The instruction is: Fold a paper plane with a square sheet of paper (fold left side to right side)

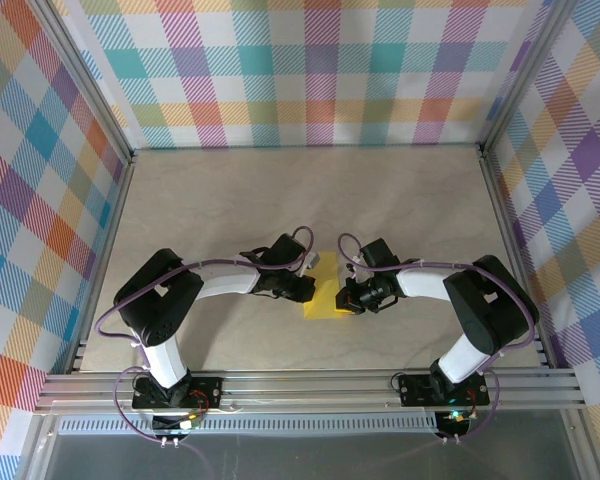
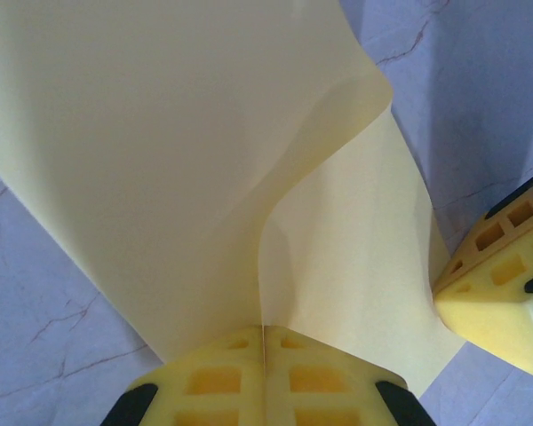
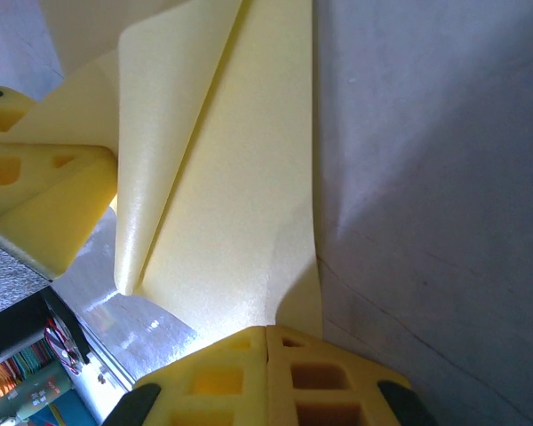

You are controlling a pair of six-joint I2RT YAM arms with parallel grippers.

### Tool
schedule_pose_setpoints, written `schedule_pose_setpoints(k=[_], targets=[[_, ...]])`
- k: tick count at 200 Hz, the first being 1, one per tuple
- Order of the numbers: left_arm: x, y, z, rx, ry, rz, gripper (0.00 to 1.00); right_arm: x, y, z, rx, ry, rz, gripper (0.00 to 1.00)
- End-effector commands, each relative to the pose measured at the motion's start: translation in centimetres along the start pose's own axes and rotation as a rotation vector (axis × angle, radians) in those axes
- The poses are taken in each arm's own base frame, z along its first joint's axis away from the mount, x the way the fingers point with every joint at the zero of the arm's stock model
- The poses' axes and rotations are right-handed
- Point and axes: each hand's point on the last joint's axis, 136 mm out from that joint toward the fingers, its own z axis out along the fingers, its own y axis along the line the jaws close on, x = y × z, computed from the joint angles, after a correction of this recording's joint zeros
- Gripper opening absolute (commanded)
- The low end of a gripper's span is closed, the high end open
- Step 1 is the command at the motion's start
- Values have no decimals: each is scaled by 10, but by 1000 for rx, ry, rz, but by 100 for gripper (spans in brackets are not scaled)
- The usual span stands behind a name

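Mid-table | square sheet of paper (image 1: 326, 296) between my arms, fold axis running away from the bases | left gripper (image 1: 308, 288) pinches its curled left edge, right gripper (image 1: 350, 297) pinches the right.

The table (image 1: 230, 200) is a flat, pale beige board with faint marble-like veins. About in the middle lies a thin bright yellow sheet of paper (image 1: 325, 295). It is partly folded, and one flap curls upward.
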Motion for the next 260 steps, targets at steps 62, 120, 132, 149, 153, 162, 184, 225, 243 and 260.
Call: schedule_pose_setpoints(k=[62,120,132,149,153,162,184,225,243,260], targets=[[5,9,4,-16,7,4,1,-8,26,-21,-33,-65,-34,0],[5,9,4,-15,4,5,1,-32,60,-12,-157,-107,-51,0],[5,8,4,-14,4,7,1,-35,61,-6,-151,-100,-55,0],[5,8,5,-12,4,6,1,-38,62,0,-149,-98,-58,0],[5,8,5,-12,4,5,1,-39,62,2,-150,-96,-58,0],[5,8,5,-13,5,4,1,-39,62,4,-150,-93,-58,0],[4,8,5,-12,3,5,1,-41,61,9,-143,-88,-59,0],[3,6,6,-7,2,2,1,-41,55,15,-130,-78,-52,0],[4,7,6,-8,4,2,1,-39,50,17,-114,-71,-44,0],[5,7,7,-9,7,1,2,-38,45,19,-96,-66,-38,0]])
